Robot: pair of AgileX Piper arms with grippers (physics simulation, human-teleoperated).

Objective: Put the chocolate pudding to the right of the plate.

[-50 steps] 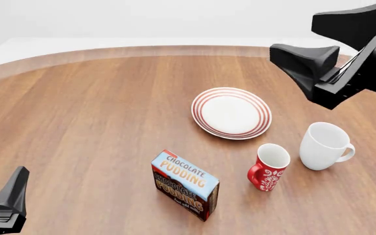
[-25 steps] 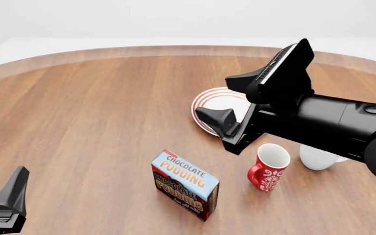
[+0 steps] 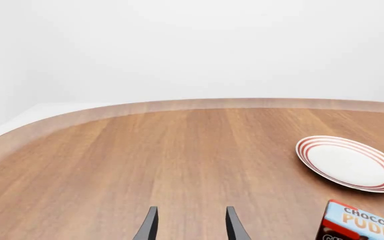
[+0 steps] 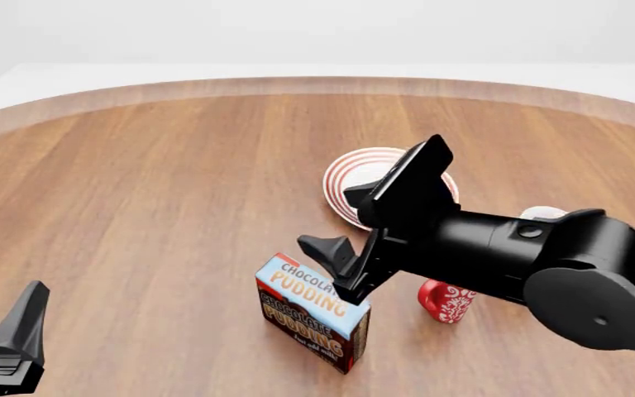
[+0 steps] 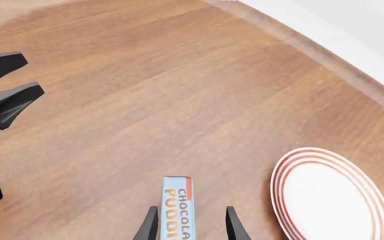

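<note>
The chocolate pudding (image 4: 312,310) carton stands on the table in front of the plate (image 4: 346,178), which my right arm partly hides. Just above the carton's far top edge hangs my right gripper (image 4: 334,222), open. In the right wrist view the chocolate pudding (image 5: 177,207) lies between the open right gripper (image 5: 191,210) fingers, with the plate (image 5: 332,197) beside it. At the near left of the table my left gripper (image 4: 0,291) is open and holds nothing. The left wrist view shows that left gripper (image 3: 191,209), the plate (image 3: 349,162) and a corner of the pudding (image 3: 362,225).
A red patterned mug (image 4: 445,302) stands right of the carton, mostly behind my right arm. Only a sliver of a white mug (image 4: 538,213) shows above the arm. The rounded far edge of the wooden table (image 4: 185,149) curves across the back.
My right arm has swung down and to the left, from the far right past the plate to just above the carton. Carton, plate and left gripper have not moved.
</note>
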